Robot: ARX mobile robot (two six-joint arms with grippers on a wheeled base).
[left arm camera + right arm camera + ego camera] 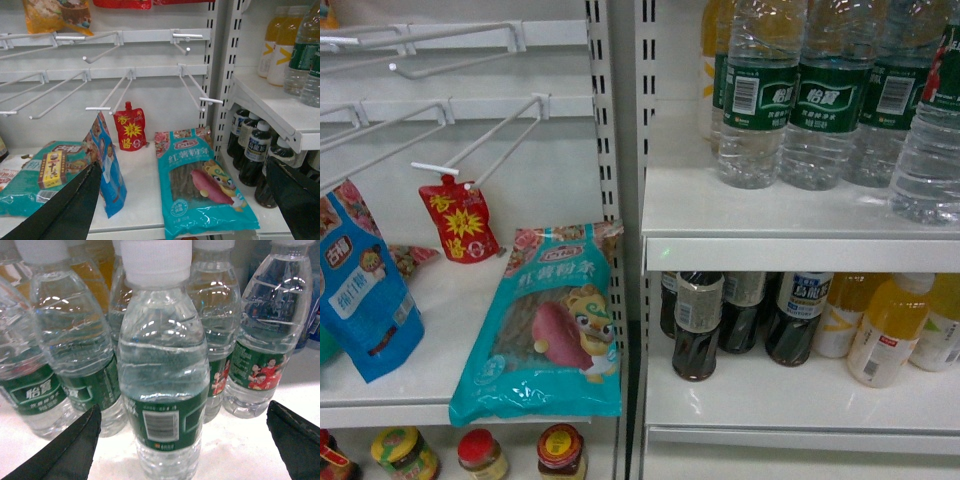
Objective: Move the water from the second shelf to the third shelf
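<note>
The right arm's fingers (60, 447) are spread wide, grasping nothing, flanking the upright water bottle (165, 385) straight ahead on the shelf (235, 450); the left fingers (65, 210) also gape, far off.

Water bottle (164, 385) centred between the right pincer (185, 440) fingers: clear ribbed plastic, glossy with glints; label a shiny green film, cap matt white plastic. Pincer fingers (65, 452) matt black, smooth. Shelf (240, 450) below it: white painted, semi-gloss. Ahead of the left pincer (190, 210), teal noodle packet (202, 187): glossy crinkled plastic film.
</note>
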